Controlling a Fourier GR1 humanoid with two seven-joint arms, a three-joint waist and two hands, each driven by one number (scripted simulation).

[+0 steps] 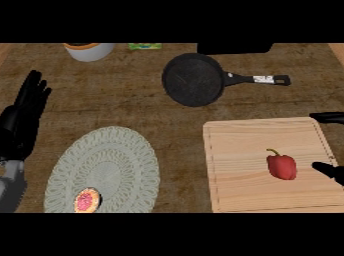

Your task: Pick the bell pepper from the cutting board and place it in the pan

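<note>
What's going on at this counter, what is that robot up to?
The robot seems about to pick up the red bell pepper, which lies on the light wooden cutting board. Its black right hand shows at the right edge, fingers open beside the pepper, not touching it yet. The round black frying pan sits beyond the board with nothing in it. The left hand rests open at the left.
</note>
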